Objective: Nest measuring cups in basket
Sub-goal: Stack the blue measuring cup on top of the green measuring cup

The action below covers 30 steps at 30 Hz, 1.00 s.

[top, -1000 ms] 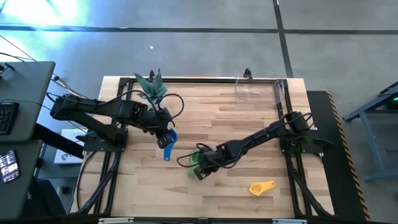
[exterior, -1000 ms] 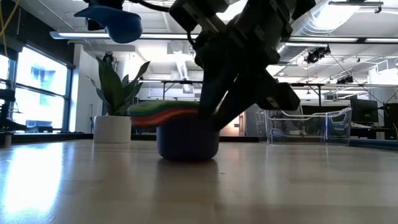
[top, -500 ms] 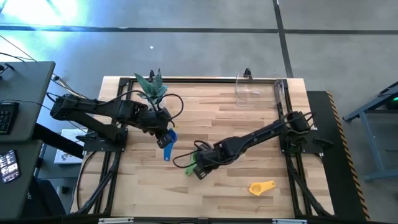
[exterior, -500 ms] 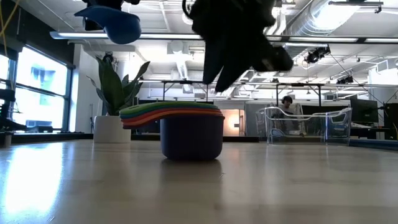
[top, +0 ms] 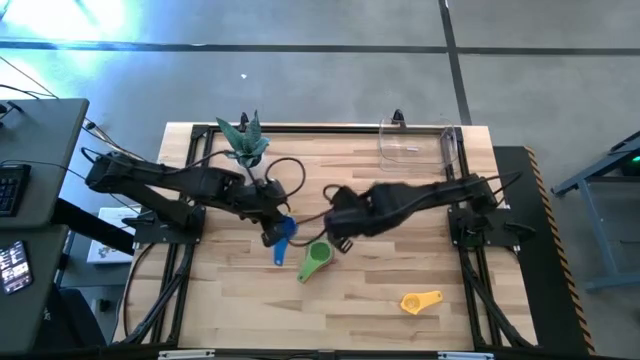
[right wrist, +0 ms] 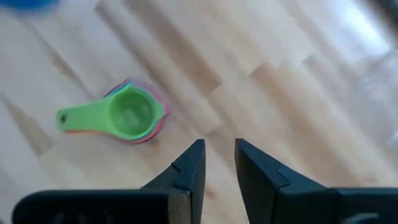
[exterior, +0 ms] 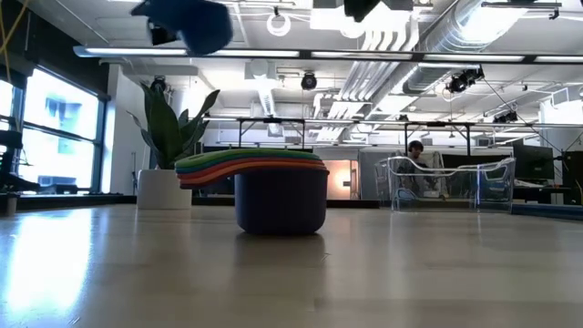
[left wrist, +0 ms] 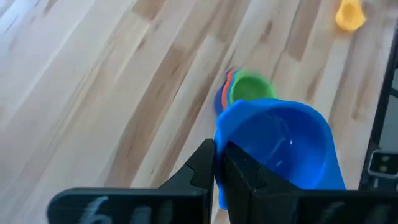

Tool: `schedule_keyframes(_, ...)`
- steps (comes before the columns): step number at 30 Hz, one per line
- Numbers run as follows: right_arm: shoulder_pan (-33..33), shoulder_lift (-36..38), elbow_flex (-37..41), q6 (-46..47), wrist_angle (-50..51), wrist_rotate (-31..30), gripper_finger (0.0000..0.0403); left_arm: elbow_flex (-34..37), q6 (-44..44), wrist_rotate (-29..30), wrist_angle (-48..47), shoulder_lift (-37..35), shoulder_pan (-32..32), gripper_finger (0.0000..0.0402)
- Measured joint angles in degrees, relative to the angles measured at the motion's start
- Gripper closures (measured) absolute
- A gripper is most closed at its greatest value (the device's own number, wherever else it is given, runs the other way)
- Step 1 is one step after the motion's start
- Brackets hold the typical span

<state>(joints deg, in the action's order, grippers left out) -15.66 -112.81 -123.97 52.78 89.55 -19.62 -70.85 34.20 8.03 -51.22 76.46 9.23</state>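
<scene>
A stack of nested measuring cups [top: 315,262], green on top and purple at the bottom [exterior: 278,196], stands by its base on the middle of the table. My left gripper [top: 275,228] hovers just left of the stack, shut on a blue cup [top: 285,240]. My right gripper [top: 340,232] hangs above and slightly beyond the stack, open and holding nothing [right wrist: 217,162]. A yellow cup [top: 421,300] lies nearer the front right. The clear basket [top: 415,145] stands at the far right edge. My left gripper pinches the blue cup's bowl at its rim [left wrist: 227,134] between its two shut fingers, coming slanting down from the table's left. The cup is lifted clear of the table, its hollow facing up and its handle [top: 279,257] toward the near edge.
A white pot with a green plant [top: 245,145] stands at the far left of the table. Bare wood lies between the stack and the basket [exterior: 451,182]. Black frame rails run along the table's edges.
My right gripper has risen from the stack and drawn back toward the far edge, tipping steeply downward; the stack stays standing on the table. My left gripper has edged toward the stack with the blue cup.
</scene>
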Motion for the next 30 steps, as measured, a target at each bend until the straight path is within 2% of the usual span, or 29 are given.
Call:
schedule_keyframes(6, 1.88, 1.73, -7.94, -6.31, 0.37, -1.84, 0.0324, 0.0, -4.55, -0.41, 6.0, 4.57, -1.51, 0.0392)
schedule_keyframes(17, 3.94, 5.43, -8.39, -8.07, 0.51, -4.11, 0.0324, 0.02, -13.57, -5.62, 15.66, 13.1, -2.54, 0.0392)
schedule_keyframes(24, 4.57, 5.4, -8.39, -7.16, 0.5, -4.23, 0.0324, -3.4, -16.78, -9.3, 16.23, 18.8, -2.54, 0.0392)
schedule_keyframes(30, 4.57, 5.38, -8.34, -6.32, 0.82, -4.43, 0.0324, -8.09, -16.23, -11.15, 12.57, 23.62, -2.54, 0.0392)
